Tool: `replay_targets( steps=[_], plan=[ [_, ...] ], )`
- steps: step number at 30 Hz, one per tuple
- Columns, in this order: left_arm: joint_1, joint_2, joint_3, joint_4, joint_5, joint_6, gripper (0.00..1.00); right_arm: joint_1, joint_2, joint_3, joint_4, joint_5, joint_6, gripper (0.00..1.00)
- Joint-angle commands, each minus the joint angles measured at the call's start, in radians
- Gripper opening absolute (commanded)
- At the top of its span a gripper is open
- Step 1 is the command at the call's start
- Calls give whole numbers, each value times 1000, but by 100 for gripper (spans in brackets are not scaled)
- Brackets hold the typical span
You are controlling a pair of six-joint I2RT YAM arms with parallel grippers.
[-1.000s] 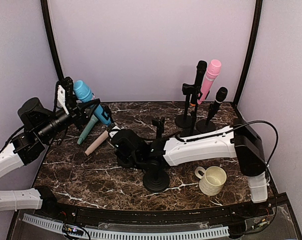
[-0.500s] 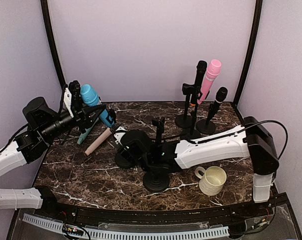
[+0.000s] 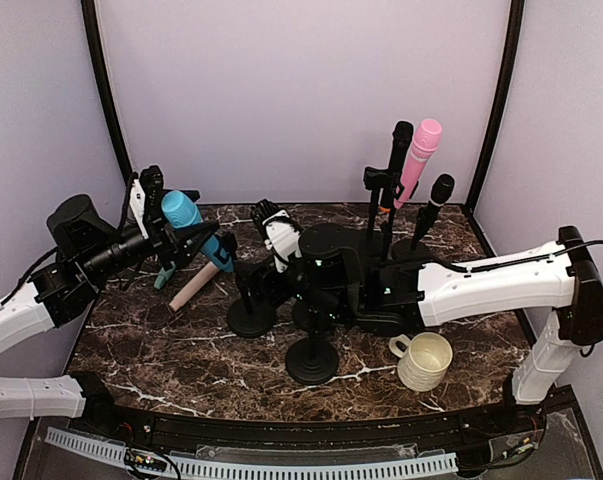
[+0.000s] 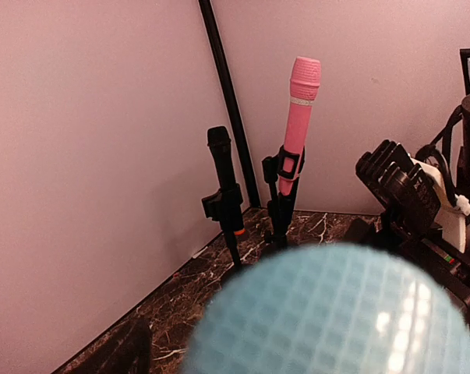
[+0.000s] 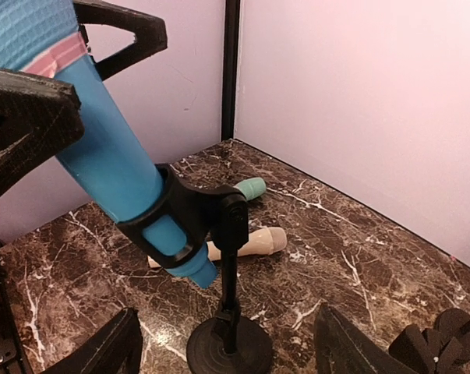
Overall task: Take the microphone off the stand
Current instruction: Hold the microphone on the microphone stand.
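The blue microphone (image 5: 110, 164) sits tilted in the clip of a black stand (image 5: 229, 312) on the left part of the counter (image 3: 181, 355), its head pointing up and to the left. The left fingers (image 5: 125, 27) flank the head. They are spread, and the left wrist view shows a gap on one side. The right fingers (image 5: 102, 351) are spread wide near the stand and hold nothing. A tan microphone (image 5: 250, 243) lies on the counter behind the stand.
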State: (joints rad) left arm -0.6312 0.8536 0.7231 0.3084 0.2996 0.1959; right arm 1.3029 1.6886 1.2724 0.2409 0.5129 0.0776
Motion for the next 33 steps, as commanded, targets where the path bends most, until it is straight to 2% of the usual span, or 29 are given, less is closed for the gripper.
replay_targets(
  steps=[1, 8, 12, 16, 20, 24, 27, 30, 33],
  plan=[
    [5, -48, -20, 34, 36, 9, 78, 7, -39, -19, 66, -60, 57, 77],
    [5, -75, -11, 40, 59, -24, 86, -13, -70, 0, 39, -113, 98, 81],
    [6, -110, 13, -19, 8, -99, 88, -58, -89, 42, -51, -236, 129, 84],
    [5, -185, 8, -145, -54, -222, 90, -133, -84, 101, -166, -437, 163, 86],
    [5, -217, 31, -341, -97, -324, 91, -200, -52, 178, -285, -589, 166, 87],
    [6, -206, 29, -446, -78, -372, 93, -213, 40, 328, -471, -621, 90, 83],
    [5, -168, 22, -465, 1, -335, 94, -215, 133, 467, -613, -602, 60, 77],
    [6, -155, 12, -462, 18, -297, 93, -216, 210, 568, -687, -597, 54, 74],
    [6, -164, -10, -440, -19, -275, 90, -218, 249, 591, -713, -639, 12, 72]
  ],
)
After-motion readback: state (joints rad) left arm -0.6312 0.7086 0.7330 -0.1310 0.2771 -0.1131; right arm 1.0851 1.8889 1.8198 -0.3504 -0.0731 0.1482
